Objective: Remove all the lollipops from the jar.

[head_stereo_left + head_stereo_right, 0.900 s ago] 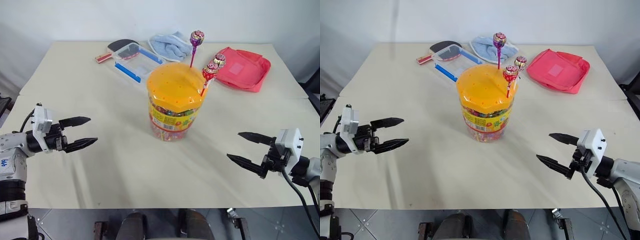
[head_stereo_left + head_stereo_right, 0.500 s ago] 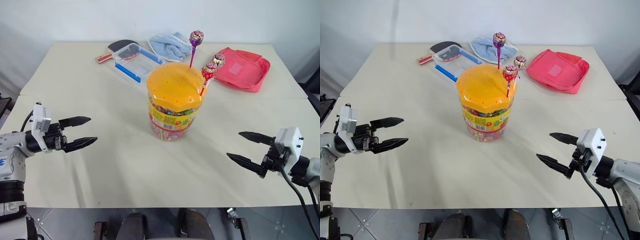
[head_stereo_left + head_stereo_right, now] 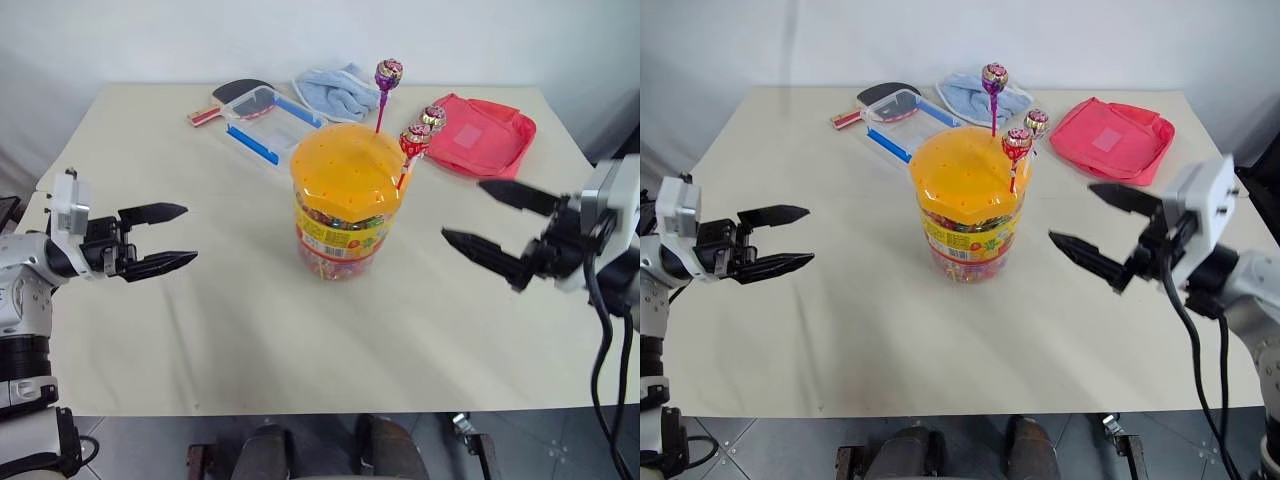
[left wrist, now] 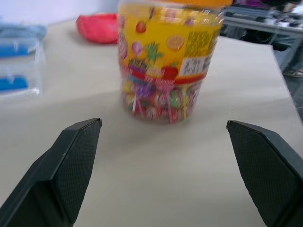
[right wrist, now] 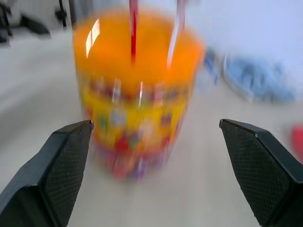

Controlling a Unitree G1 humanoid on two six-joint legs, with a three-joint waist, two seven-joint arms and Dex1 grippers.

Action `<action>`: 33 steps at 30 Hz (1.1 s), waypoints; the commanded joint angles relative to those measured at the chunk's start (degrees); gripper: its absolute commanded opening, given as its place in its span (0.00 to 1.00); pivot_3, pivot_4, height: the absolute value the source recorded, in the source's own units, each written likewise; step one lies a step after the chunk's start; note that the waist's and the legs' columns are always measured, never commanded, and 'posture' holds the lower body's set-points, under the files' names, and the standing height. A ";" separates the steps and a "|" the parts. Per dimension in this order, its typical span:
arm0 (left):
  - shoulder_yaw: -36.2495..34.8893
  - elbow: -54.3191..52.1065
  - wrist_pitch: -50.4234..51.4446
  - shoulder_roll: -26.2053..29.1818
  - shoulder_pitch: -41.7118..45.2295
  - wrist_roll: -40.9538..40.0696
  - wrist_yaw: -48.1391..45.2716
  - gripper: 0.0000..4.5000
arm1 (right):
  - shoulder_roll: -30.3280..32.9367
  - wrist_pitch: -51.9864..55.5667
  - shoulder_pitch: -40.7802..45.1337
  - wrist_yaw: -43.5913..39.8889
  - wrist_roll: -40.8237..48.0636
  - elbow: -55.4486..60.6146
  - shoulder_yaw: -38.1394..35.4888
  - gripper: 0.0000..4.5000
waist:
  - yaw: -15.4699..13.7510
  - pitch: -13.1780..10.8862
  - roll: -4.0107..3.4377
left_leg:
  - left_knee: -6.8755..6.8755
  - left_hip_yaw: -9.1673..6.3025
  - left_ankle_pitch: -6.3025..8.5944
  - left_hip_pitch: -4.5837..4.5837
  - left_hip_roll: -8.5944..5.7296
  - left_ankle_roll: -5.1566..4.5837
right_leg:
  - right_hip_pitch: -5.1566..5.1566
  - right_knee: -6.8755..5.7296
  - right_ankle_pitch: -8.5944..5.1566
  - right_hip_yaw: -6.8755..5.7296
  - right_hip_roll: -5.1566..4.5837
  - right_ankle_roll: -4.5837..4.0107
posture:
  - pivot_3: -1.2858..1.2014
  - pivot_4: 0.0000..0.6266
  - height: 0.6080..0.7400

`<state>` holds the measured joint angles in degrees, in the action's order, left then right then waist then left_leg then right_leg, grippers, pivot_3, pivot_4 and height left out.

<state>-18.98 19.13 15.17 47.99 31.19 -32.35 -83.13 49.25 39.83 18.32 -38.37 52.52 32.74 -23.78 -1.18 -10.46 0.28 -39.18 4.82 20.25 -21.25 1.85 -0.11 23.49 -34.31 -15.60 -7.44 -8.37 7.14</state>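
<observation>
Right pincer (image 3: pixel 497 231) raised toward jar (image 3: pixel 345 205) | both pincers wide open, empty | left pincer (image 3: pixel 172 237) apart

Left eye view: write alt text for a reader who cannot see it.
A clear jar with an orange lid holds three lollipops upright on a beige table. The left claw and right claw hang open on either side, touching nothing.

The clear plastic jar with the orange domed lid (image 4: pixel 168 61) wears a yellow and red label (image 4: pixel 165 45) printed with fruit pictures and a white panel of fine print. None of that print is legible, and no other writing can be read.
</observation>
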 commanded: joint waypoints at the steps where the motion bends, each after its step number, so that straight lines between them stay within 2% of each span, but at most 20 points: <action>1: 0.08 0.34 -1.06 0.08 2.65 -1.72 -2.31 1.00 | 0.21 1.66 5.11 0.81 3.43 -0.38 2.44 1.00 | -0.01 0.00 0.00 | 0.00 0.05 -0.01 -0.03 -0.01 0.00 | 0.06 -0.02 0.00 0.02 0.00 0.00 | 0.52 0.24 1.00; 4: 0.93 1.40 -1.93 0.18 4.43 -0.89 -3.36 1.00 | -0.11 2.81 9.48 0.63 5.19 -1.14 4.95 1.00 | -0.04 0.00 0.00 | 0.00 0.15 0.00 -0.04 -0.02 -0.01 | 0.09 -0.01 0.00 0.02 0.01 0.00 | 0.52 0.24 1.00; 10: 1.87 2.11 -2.82 -0.26 5.58 -1.08 -3.92 1.00 | -1.25 1.97 12.93 -1.94 4.11 -3.58 8.96 1.00 | 0.00 0.00 0.01 | -0.01 0.19 0.02 -0.05 -0.02 -0.05 | 0.09 0.02 0.01 0.06 0.01 0.03 | 0.52 0.24 1.00; 18: 2.76 3.70 -4.43 -1.96 6.85 -1.00 -4.37 1.00 | -5.19 -1.31 15.87 -6.58 -0.71 -8.14 15.18 1.00 | 0.04 0.01 0.02 | -0.02 0.27 0.02 -0.04 -0.02 -0.05 | 0.14 -0.02 0.02 0.12 0.01 0.04 | 0.52 0.24 1.00; 22: 3.06 4.03 -4.76 -2.18 7.00 -1.24 -4.66 1.00 | -6.79 -2.11 18.11 -7.72 -2.02 -9.80 16.08 0.80 | 0.19 0.01 0.01 | -0.03 0.29 0.02 -0.05 -0.02 -0.05 | 0.16 -0.06 0.02 0.13 0.01 0.04 | 0.52 0.24 1.00; 31: 3.44 6.52 -6.32 -2.12 8.38 -0.98 -5.50 1.00 | -7.81 -1.44 22.78 -8.23 -4.11 -12.70 16.47 0.13 | 0.55 0.01 0.01 | -0.03 0.32 0.02 -0.05 -0.02 -0.05 | 0.19 -0.06 0.02 0.15 0.01 0.04 | 0.52 0.24 1.00; 33: 3.67 6.92 -6.65 -2.23 8.54 -0.89 -5.63 1.00 | -7.90 -1.57 23.51 -8.40 -4.45 -13.27 16.44 0.00 | 0.87 0.01 0.01 | -0.03 0.33 0.02 -0.06 -0.02 -0.05 | 0.20 -0.06 0.02 0.16 0.01 0.04 | 0.52 0.24 1.00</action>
<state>-14.74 25.94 9.47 45.48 38.24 -32.67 -85.97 41.49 38.88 40.61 -46.04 47.77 18.67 -6.50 -0.30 -10.46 0.30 -39.21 5.14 20.26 -21.30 1.84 -0.16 23.69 -34.38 -15.58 -7.28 -8.36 7.18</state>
